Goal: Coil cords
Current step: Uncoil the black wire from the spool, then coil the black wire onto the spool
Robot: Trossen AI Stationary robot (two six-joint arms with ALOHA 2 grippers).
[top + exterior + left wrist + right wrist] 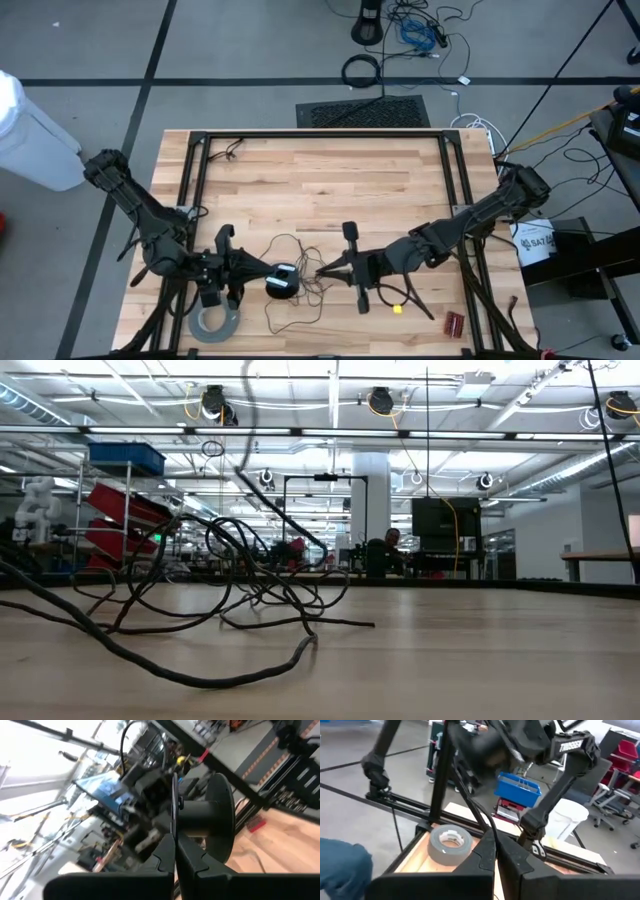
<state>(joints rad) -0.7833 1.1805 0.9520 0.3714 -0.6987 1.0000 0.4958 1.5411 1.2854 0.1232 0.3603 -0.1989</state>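
Your left claw [262, 270] is clenched on the small round black disc [282, 282] (a flanged spool shape). Your right claw [322, 270] is clenched on the thin dark wire [290, 243], which loops loosely over the pale wood-plank desk [320, 175].

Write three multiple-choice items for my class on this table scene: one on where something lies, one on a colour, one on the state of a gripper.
1. Where does the tape roll lie on the table?
A. at the near edge, by the left gripper
B. at the far edge, in the middle
C. under the right arm's elbow

2. What colour is the tape roll?
A. blue
B. grey
C. yellow

3. How does the right gripper stand?
A. wide open above the tape roll
B. shut on the thin wire
C. shut on the small red thing

Answers: 1 A, the high view shows the roll at the table's near left edge, beside the left gripper. 2 B, it shows grey in the high view and the right wrist view. 3 B, the right wrist view shows the fingers together with the wire running between them.
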